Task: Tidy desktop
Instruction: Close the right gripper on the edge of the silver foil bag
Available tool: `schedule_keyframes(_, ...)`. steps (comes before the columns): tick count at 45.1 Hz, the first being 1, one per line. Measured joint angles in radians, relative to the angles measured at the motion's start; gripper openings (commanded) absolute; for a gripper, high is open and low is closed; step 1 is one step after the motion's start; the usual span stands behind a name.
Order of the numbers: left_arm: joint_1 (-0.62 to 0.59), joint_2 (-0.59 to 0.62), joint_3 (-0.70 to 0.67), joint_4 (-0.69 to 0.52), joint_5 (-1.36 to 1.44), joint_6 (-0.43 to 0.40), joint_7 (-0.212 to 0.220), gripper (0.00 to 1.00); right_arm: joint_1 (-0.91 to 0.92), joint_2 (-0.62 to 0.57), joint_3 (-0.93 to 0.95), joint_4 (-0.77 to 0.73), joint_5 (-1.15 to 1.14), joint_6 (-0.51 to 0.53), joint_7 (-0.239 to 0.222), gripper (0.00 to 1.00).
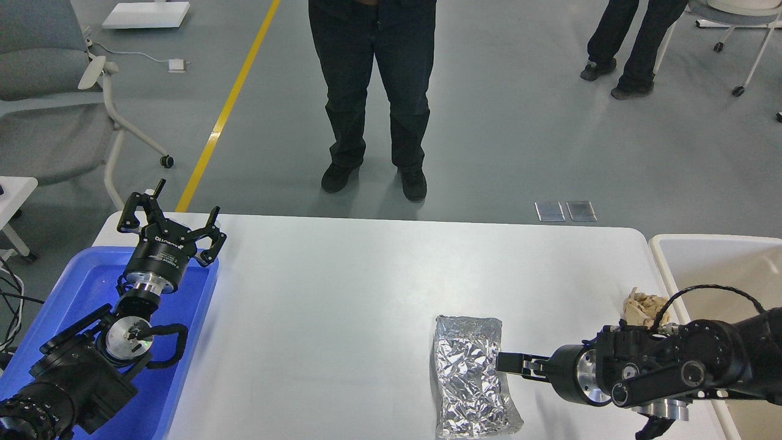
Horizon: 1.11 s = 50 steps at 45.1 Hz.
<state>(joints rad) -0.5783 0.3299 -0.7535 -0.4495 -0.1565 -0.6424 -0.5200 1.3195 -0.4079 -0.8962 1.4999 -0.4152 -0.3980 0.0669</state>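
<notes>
The desktop [342, 305] is a wide white tabletop. A crinkled silver foil bag [470, 382] lies flat on it at the front right. My right gripper [510, 363] reaches in low from the right and its tip is at the bag's right edge. It is seen side-on, so its fingers cannot be told apart. My left gripper [171, 215] is open and empty. It is held up over the far right corner of the blue tray [73, 293].
A crumpled beige wad [644, 305] lies near the desktop's right edge, just behind my right arm. An off-white bin [672, 244] with a beige inside stands to the right of the table. People stand on the floor beyond the far edge.
</notes>
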Motion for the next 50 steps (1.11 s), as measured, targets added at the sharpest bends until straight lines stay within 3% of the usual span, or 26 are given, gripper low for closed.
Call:
schedule_keyframes(31, 0.000, 0.000, 0.000, 0.000, 0.000, 0.001, 0.000, 1.00, -0.047, 0.043, 0.055, -0.015, -0.009, -0.002, 0.003, 0.82)
schedule_keyframes(40, 0.000, 0.000, 0.000, 0.000, 0.000, 0.001, 0.000, 1.00, -0.061, 0.045, 0.046, -0.042, -0.024, -0.002, 0.003, 0.66)
schedule_keyframes(48, 0.000, 0.000, 0.000, 0.000, 0.000, 0.001, 0.000, 1.00, -0.073, 0.045, 0.033, -0.063, -0.042, 0.000, 0.004, 0.63)
schedule_keyframes(50, 0.000, 0.000, 0.000, 0.000, 0.000, 0.001, 0.000, 1.00, -0.076, 0.045, 0.031, -0.067, -0.047, 0.001, 0.004, 0.59)
